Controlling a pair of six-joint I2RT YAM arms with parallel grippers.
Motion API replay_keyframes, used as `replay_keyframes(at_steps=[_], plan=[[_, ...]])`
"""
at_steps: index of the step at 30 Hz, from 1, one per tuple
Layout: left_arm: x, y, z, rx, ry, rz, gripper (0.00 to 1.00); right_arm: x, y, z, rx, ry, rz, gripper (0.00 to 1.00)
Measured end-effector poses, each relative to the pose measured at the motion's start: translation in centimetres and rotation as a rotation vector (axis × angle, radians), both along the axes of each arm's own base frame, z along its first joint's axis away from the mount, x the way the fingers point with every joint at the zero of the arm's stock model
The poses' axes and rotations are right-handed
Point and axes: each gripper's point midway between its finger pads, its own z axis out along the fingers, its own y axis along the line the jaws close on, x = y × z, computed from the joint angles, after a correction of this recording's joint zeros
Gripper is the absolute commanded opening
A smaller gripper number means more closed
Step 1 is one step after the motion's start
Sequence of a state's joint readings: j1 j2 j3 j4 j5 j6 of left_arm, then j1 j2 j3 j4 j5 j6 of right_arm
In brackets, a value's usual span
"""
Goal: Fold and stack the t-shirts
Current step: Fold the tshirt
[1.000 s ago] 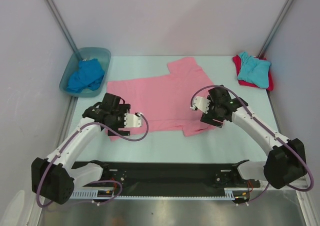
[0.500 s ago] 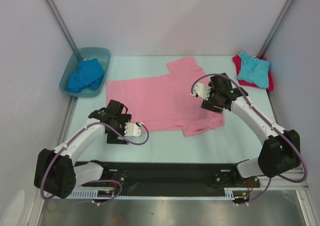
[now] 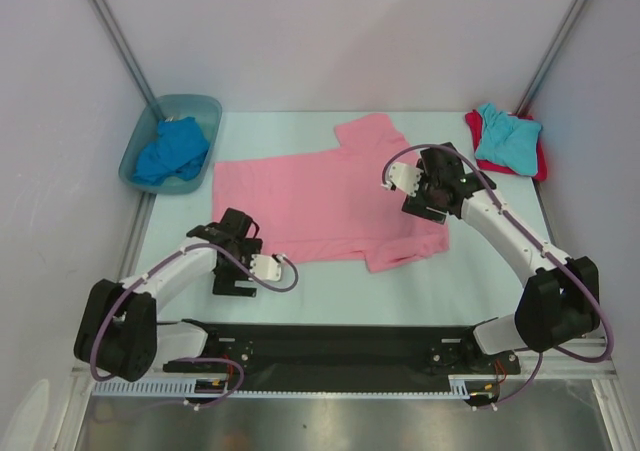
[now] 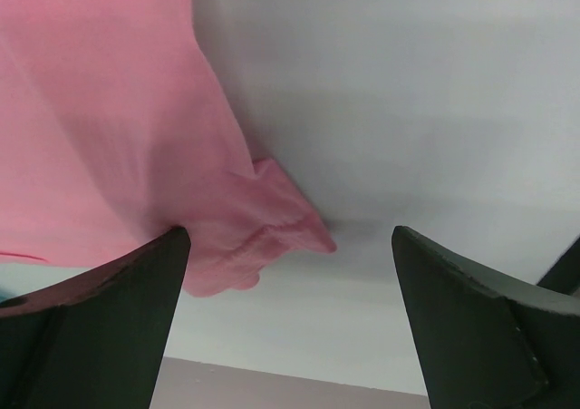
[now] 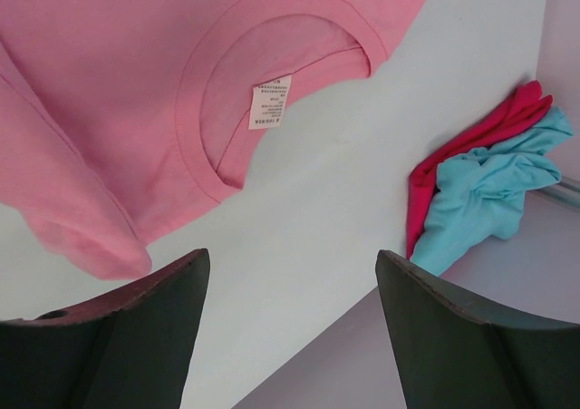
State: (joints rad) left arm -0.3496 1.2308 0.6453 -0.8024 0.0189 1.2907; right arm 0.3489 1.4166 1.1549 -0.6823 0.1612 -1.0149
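Both grippers are gaping: top view, pink t-shirt [image 3: 320,196] is lying flat mid-table, left gripper [image 3: 237,274] at its 7 o'clock corner, right gripper [image 3: 428,193] at 3 o'clock; left wrist, hem corner [image 4: 276,232] between jaws; right wrist, jaws over bare table [image 5: 299,187], risking a miss.

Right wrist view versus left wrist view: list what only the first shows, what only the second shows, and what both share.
Only the right wrist view: the pink t-shirt at its neckline with a white label, plus the turquoise t-shirt lying over the red t-shirt at the right.
Only the left wrist view: a rumpled corner of the pink t-shirt, seen between the fingers of the left gripper.
Both: pink cloth on the pale table, and an open, empty gripper, the right gripper included.
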Motion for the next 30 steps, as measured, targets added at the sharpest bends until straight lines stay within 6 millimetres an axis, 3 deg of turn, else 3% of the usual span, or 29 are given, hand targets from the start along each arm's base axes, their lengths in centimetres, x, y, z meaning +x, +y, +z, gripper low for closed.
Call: replay_keyframes(at_steps=[5, 11, 14, 18, 22, 24, 26, 30], plan=[[1.5, 0.3, -1.0, 0.032, -0.037, 0.020, 0.99, 0.2, -0.2, 0.3, 0.002, -0.006, -0.006, 0.80], [1.6, 0.7, -1.1, 0.051, -0.043, 0.047, 0.95, 0.3, -0.8, 0.3, -0.002, -0.007, -0.023, 0.80], [1.7, 0.8, -1.1, 0.058, -0.039, 0.051, 0.80, 0.3, -1.1, 0.3, -0.004, -0.008, -0.031, 0.80], [1.6, 0.9, -1.4, 0.070, -0.024, 0.062, 0.36, 0.4, -1.3, 0.3, -0.006, -0.009, -0.035, 0.80], [2.5, 0.8, -1.6, 0.071, -0.054, 0.062, 0.30, 0.4, -1.5, 0.3, -0.008, -0.009, -0.037, 0.80], [2.7, 0.7, -1.5, 0.068, -0.061, 0.065, 0.22, 0.4, -1.6, 0.3, -0.008, -0.010, -0.040, 0.80], [2.9, 0.7, -1.4, 0.067, -0.066, 0.066, 0.01, 0.5, -1.7, 0.3, -0.008, -0.010, -0.042, 0.80], [3.5, 0.6, -0.7, 0.065, -0.077, 0.066, 0.00, 0.5, -1.8, 0.3, -0.009, -0.010, -0.042, 0.81]])
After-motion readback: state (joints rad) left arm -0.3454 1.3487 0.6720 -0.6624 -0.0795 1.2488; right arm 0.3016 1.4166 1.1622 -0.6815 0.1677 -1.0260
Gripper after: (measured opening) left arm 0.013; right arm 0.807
